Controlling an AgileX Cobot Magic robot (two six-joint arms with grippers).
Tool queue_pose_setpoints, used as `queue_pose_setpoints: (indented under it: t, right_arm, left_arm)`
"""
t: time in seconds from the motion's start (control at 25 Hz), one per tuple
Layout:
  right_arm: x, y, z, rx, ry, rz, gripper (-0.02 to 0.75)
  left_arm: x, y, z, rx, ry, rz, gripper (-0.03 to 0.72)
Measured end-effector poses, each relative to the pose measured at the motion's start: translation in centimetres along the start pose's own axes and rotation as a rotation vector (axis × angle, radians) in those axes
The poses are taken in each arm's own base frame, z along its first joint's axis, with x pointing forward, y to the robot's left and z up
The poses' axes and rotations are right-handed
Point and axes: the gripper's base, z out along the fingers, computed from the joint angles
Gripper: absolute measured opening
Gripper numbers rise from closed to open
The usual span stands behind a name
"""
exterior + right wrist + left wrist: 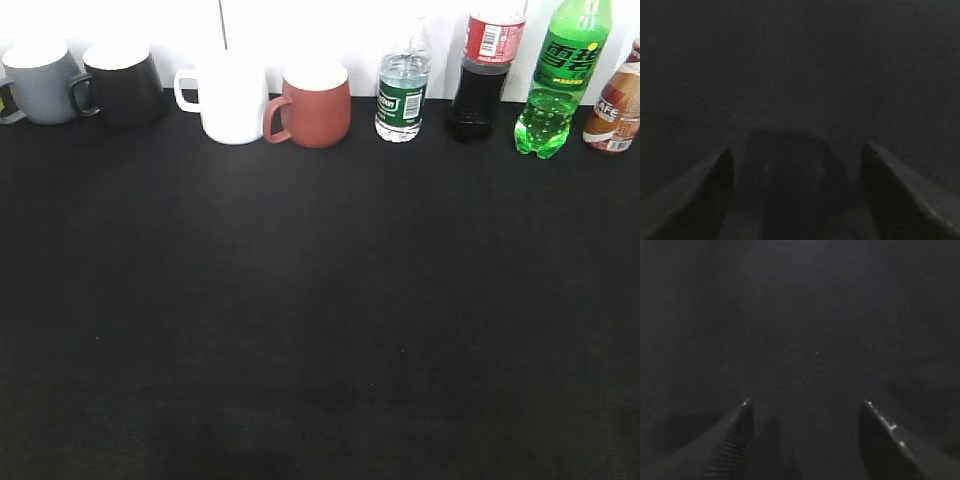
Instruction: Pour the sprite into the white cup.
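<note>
The sprite (556,85), a tall bright-green bottle with a green label, stands upright at the back right of the black table. The white cup (231,98) stands at the back, left of centre, its handle to the left. Neither arm shows in the exterior view. In the left wrist view my left gripper (806,402) is open and empty over bare black cloth. In the right wrist view my right gripper (797,150) is open and empty over the black cloth too. Neither wrist view shows the bottle or the cup.
Along the back stand a grey mug (40,82), a black mug (120,83), a brick-red mug (312,103) touching the white cup, a small water bottle (402,92), a dark cola bottle (484,70) and a brown bottle (617,105). A black cloth (320,320) covers the table.
</note>
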Motion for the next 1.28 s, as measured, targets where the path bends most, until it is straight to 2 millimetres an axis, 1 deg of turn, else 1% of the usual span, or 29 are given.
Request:
queue_pose_setpoints:
  t: [0.16,0.32,0.44,0.56,0.6,0.72,0.96,1.2,1.28]
  right_arm:
    - [0.0,0.0,0.0,0.001,0.0,0.025,0.589]
    - [0.0,0.0,0.0,0.001,0.0,0.029,0.589]
    - [0.0,0.0,0.0,0.001,0.0,0.03,0.589]
    - [0.1,-0.1,-0.1,0.047,-0.007,0.064,0.589]
    - [0.3,-0.2,-0.5,0.101,-0.038,0.099,0.589]
    - [1.3,0.2,-2.1,0.129,-0.161,0.102,0.589]
    - [1.4,0.2,-2.2,0.133,-0.169,0.105,0.589]
    - [1.4,0.2,-2.2,0.133,-0.169,0.105,0.587]
    - [1.4,0.2,-2.2,0.133,-0.169,0.105,0.587]
  left_arm:
    - [0.0,0.0,0.0,0.0,0.0,0.0,0.505]
    - [0.0,0.0,0.0,0.0,-0.001,0.0,0.461]
    - [0.0,0.0,0.0,-0.004,-0.001,-0.003,0.459]
    - [0.1,0.2,-0.2,-0.102,-0.029,-0.068,0.428]
    - [0.5,0.1,-0.9,-0.161,-0.078,-0.1,0.412]
    - [1.3,-0.3,-2.0,-0.224,-0.175,-0.122,0.358]
    - [1.5,-0.4,-2.3,-0.226,-0.193,-0.12,0.292]
    - [1.5,-0.4,-2.3,-0.226,-0.193,-0.12,0.286]
    - [1.5,-0.4,-2.3,-0.226,-0.193,-0.12,0.264]
